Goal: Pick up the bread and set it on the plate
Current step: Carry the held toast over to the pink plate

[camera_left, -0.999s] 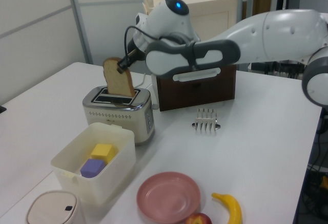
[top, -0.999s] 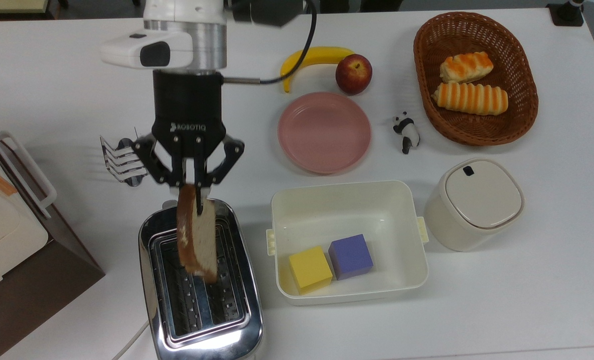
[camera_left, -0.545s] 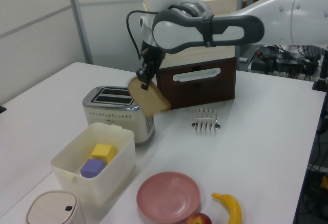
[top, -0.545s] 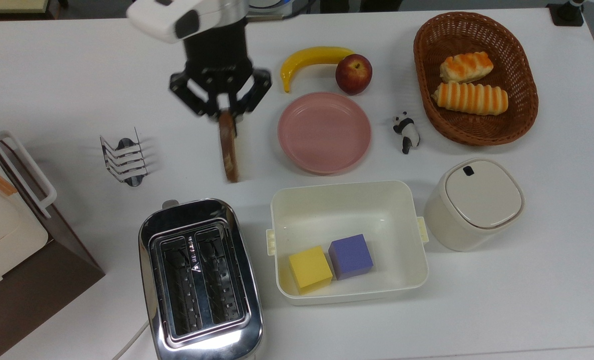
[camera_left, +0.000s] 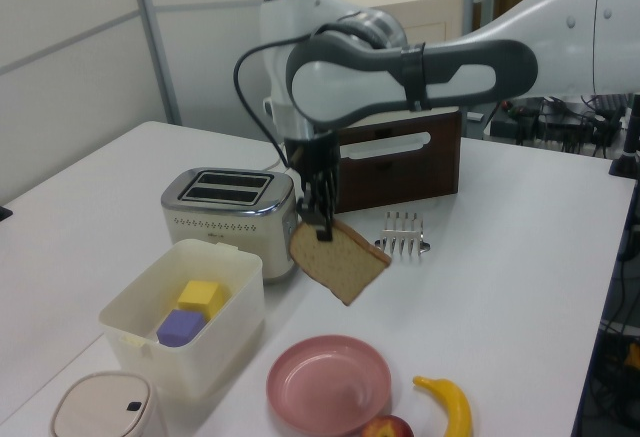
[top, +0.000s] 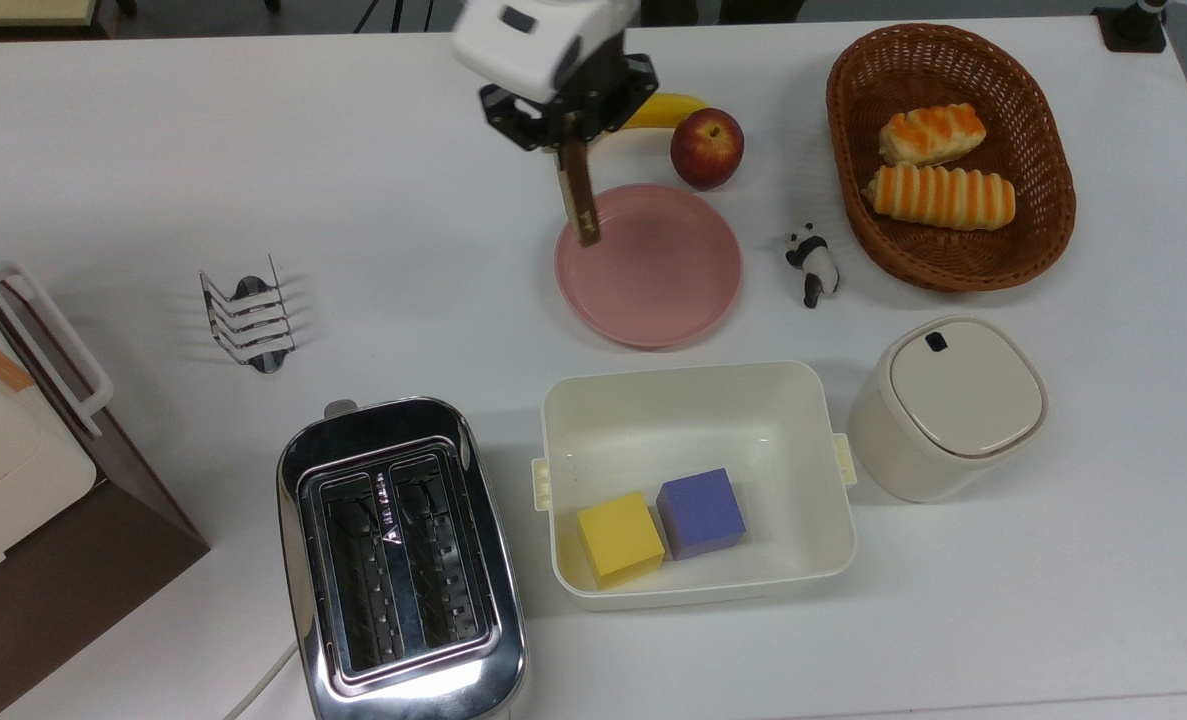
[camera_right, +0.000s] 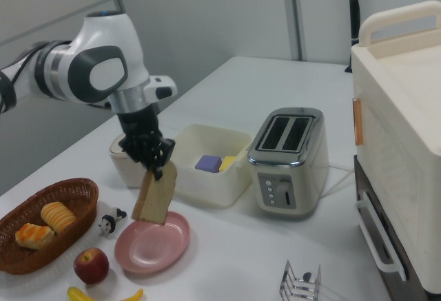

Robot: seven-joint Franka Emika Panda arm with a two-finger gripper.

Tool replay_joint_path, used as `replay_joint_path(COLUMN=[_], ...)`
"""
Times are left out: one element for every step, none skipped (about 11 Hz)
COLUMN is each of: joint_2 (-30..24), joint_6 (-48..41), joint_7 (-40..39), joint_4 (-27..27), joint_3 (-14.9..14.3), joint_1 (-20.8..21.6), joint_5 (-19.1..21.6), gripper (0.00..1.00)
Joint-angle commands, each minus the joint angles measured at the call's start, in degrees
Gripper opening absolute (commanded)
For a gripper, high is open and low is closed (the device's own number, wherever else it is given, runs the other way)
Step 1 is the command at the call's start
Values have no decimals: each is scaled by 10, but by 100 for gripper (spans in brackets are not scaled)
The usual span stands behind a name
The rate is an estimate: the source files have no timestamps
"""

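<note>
The bread (top: 579,198) (camera_left: 340,257) (camera_right: 155,195) is a brown slice with a darker crust, hanging edge-on in the air above the table. My gripper (top: 565,138) (camera_left: 322,227) (camera_right: 157,167) is shut on its top edge. The slice hangs over the left rim of the pink plate (top: 653,270) in the top view, clear of it. The round plate (camera_left: 330,384) (camera_right: 153,242) lies bare on the white table, below the slice.
A chrome toaster (top: 401,560) stands near the front edge, a white tub (top: 695,400) with a yellow and a purple cube beside it. A banana (top: 665,108), apple (top: 706,148), panda figure (top: 813,264), bread basket (top: 953,155), lidded canister (top: 948,405) and toast rack (top: 248,320) surround the plate.
My gripper carried the bread up out of the toaster, then across the table to the plate's rim. The slice has turned edge-on in the top view.
</note>
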Motion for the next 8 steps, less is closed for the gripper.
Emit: replay_joint_path(joint_2=[-16, -14, -10, -6, 2, 17, 28, 34], joint_6=[-32, -31, -31, -31, -30, -21, -10, 11], joint_7=[-11, -11, -12, -19, -28, -31, -31, -32], joint_4=[-56, -72, -82, -84, -82, -78, -75, -76], joint_3=[-5, -5, -5, -4, -4, -4, -4, -4], joint_1=[47, 57, 71, 81, 89, 95, 96, 94], joint_5=[-22, -22, -22, -16, -11, 15, 26, 32], gripper=[0, 0, 0, 0, 0, 1, 6, 21])
